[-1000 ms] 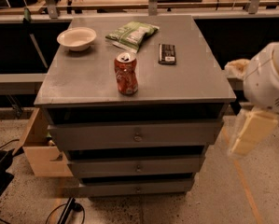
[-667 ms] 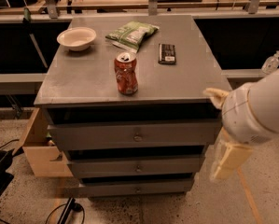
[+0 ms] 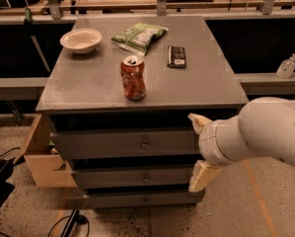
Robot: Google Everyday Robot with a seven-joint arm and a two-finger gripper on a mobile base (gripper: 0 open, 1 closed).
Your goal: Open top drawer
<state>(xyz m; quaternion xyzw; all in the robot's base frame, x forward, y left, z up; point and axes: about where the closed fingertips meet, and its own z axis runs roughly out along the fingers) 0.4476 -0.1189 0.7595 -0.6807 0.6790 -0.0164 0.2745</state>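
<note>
The top drawer (image 3: 102,145) is the widest grey front of the cabinet, just under the tabletop, shut, with a small round metal knob (image 3: 145,144) at its centre. My gripper (image 3: 196,150) is at the drawer's right end, to the right of the knob and level with it. It is open: one cream finger (image 3: 198,122) is above and one below (image 3: 201,176). It holds nothing. The white arm (image 3: 258,135) reaches in from the right.
On the cabinet top (image 3: 88,90) stand a red soda can (image 3: 132,78), a white bowl (image 3: 81,39), a green snack bag (image 3: 138,35) and a dark bar (image 3: 176,56). Two narrower drawers (image 3: 112,177) lie below. A cardboard box (image 3: 41,157) sits at the left and a bottle (image 3: 287,66) on the right ledge.
My arm has moved left from beside the cabinet, so the gripper now sits over the right end of the drawer fronts. The drawer has not moved.
</note>
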